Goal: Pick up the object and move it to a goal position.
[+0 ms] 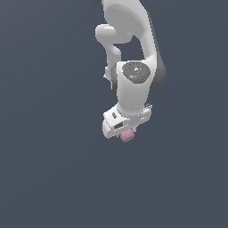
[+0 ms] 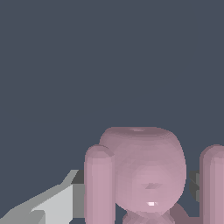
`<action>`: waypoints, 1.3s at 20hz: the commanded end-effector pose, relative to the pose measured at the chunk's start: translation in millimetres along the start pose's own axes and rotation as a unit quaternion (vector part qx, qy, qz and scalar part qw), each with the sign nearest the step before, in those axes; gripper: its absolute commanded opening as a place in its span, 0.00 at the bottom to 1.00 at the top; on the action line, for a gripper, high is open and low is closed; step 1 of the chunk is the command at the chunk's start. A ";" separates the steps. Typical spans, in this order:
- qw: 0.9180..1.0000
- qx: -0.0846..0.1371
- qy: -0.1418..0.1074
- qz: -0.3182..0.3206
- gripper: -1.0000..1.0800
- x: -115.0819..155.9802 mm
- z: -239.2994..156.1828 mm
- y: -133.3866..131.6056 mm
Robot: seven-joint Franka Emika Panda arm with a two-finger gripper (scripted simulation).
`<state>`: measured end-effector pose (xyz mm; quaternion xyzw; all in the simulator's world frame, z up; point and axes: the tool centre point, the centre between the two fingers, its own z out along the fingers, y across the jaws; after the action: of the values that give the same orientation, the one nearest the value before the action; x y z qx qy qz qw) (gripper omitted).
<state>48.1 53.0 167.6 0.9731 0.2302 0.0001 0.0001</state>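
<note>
The object (image 1: 128, 135) at the gripper (image 1: 125, 132): pink lump directly under the white hand.

The object sits just below the gripper's underside in the exterior view, partly hidden by the hand, so only its lower end shows; in the wrist view the object (image 2: 144, 170) fills the space close to the camera, a rounded core with bumps on either side; a pale grey finger (image 2: 48, 205) lies just beside it, seemingly against one bump; the far finger is barely visible past the lump, so full contact on both sides cannot be confirmed; judged, the fingers are narrowed around the object, placed at its middle for a centred hold; whether it rests on the dark grey ground or hangs clear cannot be told; no goal marker shows.
</note>
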 end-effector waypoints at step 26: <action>1.000 0.000 0.000 0.000 0.00 62.8 -175.7 -25.0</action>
<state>92.1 103.0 341.2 0.9731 0.2302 0.0003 -0.0002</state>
